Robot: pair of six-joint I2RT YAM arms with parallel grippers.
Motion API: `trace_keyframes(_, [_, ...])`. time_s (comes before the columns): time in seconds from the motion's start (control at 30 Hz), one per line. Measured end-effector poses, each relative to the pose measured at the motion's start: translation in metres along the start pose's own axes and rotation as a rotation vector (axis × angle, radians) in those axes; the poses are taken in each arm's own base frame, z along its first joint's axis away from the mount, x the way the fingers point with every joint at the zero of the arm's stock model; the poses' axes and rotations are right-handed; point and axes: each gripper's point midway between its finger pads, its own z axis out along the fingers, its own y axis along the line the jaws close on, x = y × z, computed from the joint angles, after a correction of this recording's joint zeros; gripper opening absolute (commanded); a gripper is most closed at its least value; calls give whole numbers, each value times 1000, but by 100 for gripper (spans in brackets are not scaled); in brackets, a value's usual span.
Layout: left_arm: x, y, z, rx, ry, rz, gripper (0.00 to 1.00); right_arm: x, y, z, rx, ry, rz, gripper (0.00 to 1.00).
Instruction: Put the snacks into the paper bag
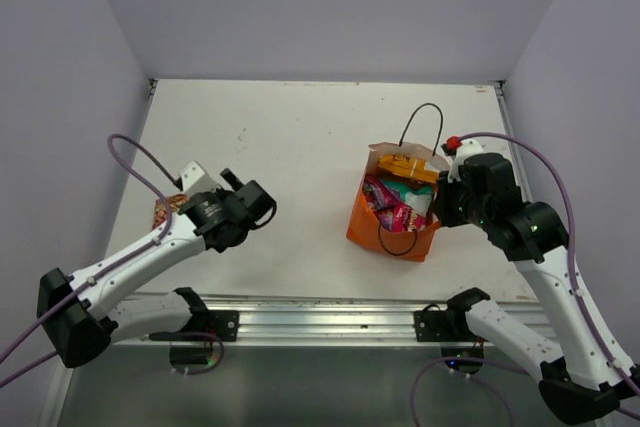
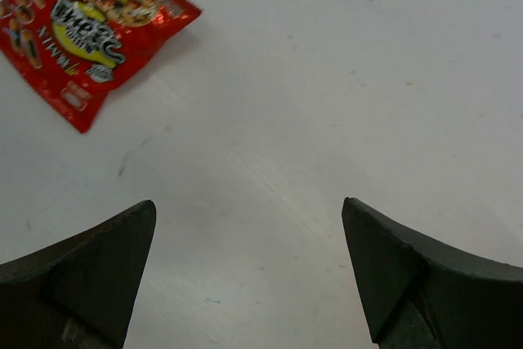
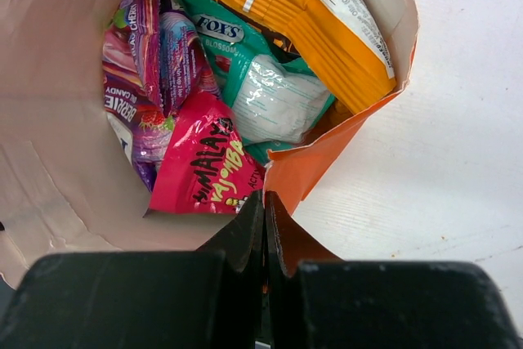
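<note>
The orange paper bag [image 1: 365, 219] stands upright right of centre, its mouth open. Inside it lie several snacks: a pink packet [image 3: 200, 161], a teal-green one [image 3: 253, 79], an orange-yellow one [image 3: 302, 6] and a purple one [image 3: 147, 63]. My right gripper [image 3: 264, 195] is shut on the bag's rim at its orange corner [image 3: 302, 173], seen from above at the bag's right side [image 1: 437, 209]. A small red snack packet [image 2: 90, 18] lies flat on the table at the far left [image 1: 165, 209]. My left gripper [image 2: 249, 202] hangs open over bare table, right of that packet, with nothing between its fingers.
The bag's black cord handles [image 1: 425, 117] loop out at its far and near sides. White walls close the table on the left, back and right. A metal rail [image 1: 320, 319] runs along the near edge.
</note>
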Motion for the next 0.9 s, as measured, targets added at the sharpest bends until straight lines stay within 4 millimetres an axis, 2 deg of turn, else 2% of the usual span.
trace_keyframes(0.07, [24, 36, 17, -120, 6, 41, 100, 0, 0, 0, -3, 1, -1, 0])
trace_keyframes(0.17, [33, 70, 33, -250, -8, 39, 100, 0, 1, 0, -5, -1, -2, 0])
trace_keyframes(0.37, [8, 86, 59, -360, -70, -41, 100, 0, 1, -2, -11, -6, -3, 0])
trace_keyframes(0.63, [-37, 113, 121, -503, -107, -41, 100, 1, 4, -3, -25, -5, -6, 0])
trace_keyframes(0.73, [-40, 123, 139, -537, -86, -15, 100, 1, 4, -3, -25, -4, -6, 0])
trace_keyframes(0.8, [-35, 130, 149, -555, -60, 10, 100, 1, 4, -2, -25, -2, -7, 0])
trace_keyframes(0.9, [-18, 143, 161, -576, 0, 46, 41, 1, 4, -2, -25, -2, -6, 0])
